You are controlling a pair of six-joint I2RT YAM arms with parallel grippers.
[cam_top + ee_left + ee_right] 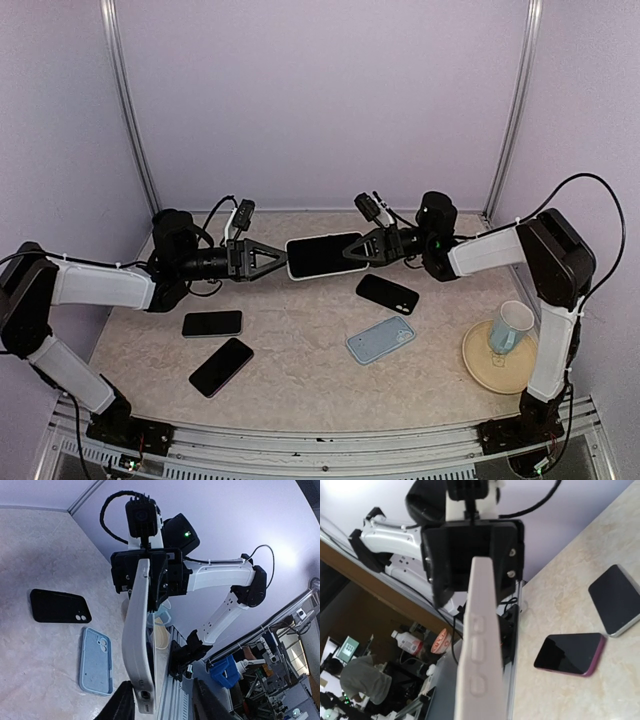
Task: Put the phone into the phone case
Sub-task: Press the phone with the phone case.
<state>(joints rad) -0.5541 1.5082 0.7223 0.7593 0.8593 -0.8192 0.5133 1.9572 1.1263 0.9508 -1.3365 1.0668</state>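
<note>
A dark phone in a white case [322, 255] hangs in the air at mid-table, between my two grippers. My right gripper [356, 249] is shut on its right end. In the left wrist view the case [137, 645] shows edge-on and slightly bowed. My left gripper [165, 702] is open around its near end. One finger [122, 705] is against the case and the other [207, 702] stands well clear. In the right wrist view the case edge [480, 670] with its side buttons fills the middle, and my own fingers are hidden.
A light blue empty case [380, 339] and a black phone or case [387, 293] lie right of centre. Two dark phones [212, 323] [221, 366] lie at the front left. A cup [511, 327] stands on a beige plate [485, 365] at the right.
</note>
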